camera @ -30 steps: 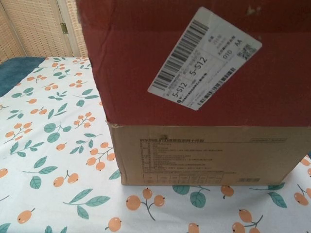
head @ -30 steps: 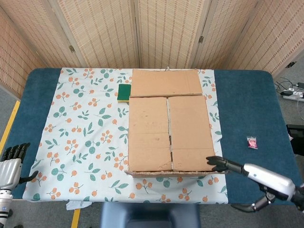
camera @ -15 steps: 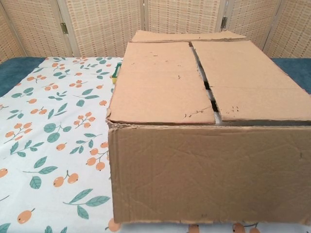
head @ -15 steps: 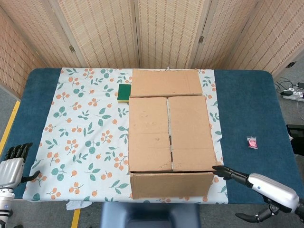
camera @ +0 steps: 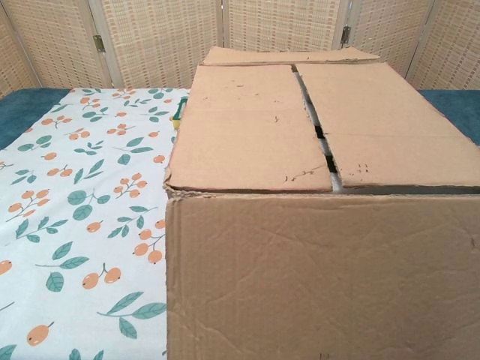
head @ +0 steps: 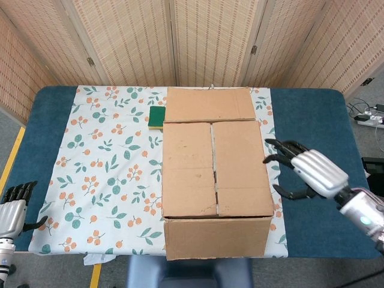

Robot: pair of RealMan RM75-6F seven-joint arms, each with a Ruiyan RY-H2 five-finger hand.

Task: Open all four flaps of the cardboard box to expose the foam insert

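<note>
One brown cardboard box point(head: 215, 180) sits mid-worktop on the floral cloth point(head: 108, 168) — two flaps folded out, two closed on top. Your right hand point(head: 306, 171) hovers beside its right edge, fingers spread, holding nothing; your left hand point(head: 13, 207) rests unclenched, empty, at the worktop's near-left corner.

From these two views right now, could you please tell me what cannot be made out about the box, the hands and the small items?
- Foam insert: mostly hidden under the two closed flaps in both views.
- Green sponge: mostly behind the cardboard box in the chest view.
- Pink packet: hidden by the right hand in the head view.
- Left hand: cut by the head view's edge.
- Right hand: absent from the chest view.
</note>
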